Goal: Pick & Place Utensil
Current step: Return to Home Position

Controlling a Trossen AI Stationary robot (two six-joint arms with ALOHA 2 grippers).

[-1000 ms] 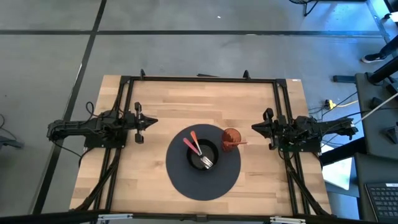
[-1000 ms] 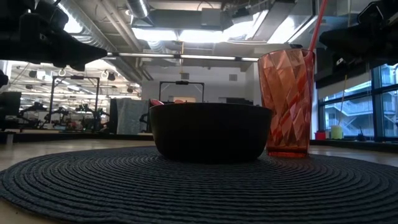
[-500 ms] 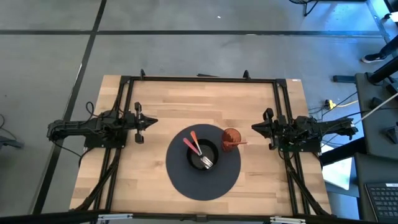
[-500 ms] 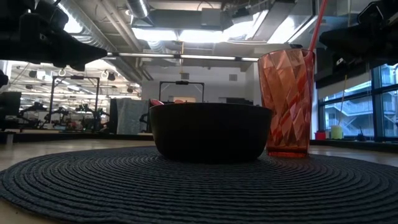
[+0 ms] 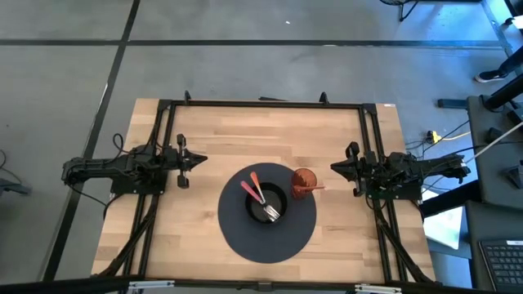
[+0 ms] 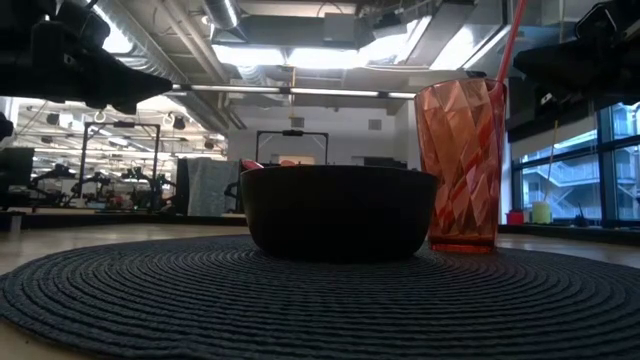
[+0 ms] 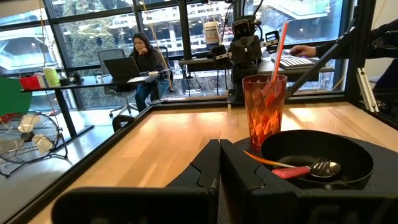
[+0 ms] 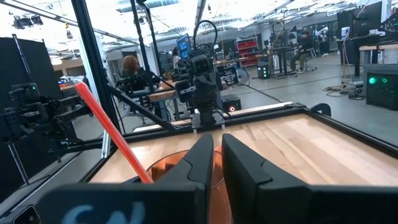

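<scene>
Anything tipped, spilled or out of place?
Nothing stands out. The bowl sits upright on the mat with the fork and spoon in it, the cup stands beside it, and the left gripper and right gripper wait at the sides of the table.

The left arm (image 5: 114, 171) lies folded low at nine o'clock in the high view, stretched level toward three o'clock; its left gripper (image 5: 194, 160) points the same way, fingers (image 7: 208, 167) pressed together; the right arm (image 5: 409, 170) mirrors it at three o'clock, reaching toward nine o'clock; the right gripper (image 5: 337, 167) faces the left one, well apart, fingers (image 8: 200, 157) drawn together with only a thin slit between.
</scene>
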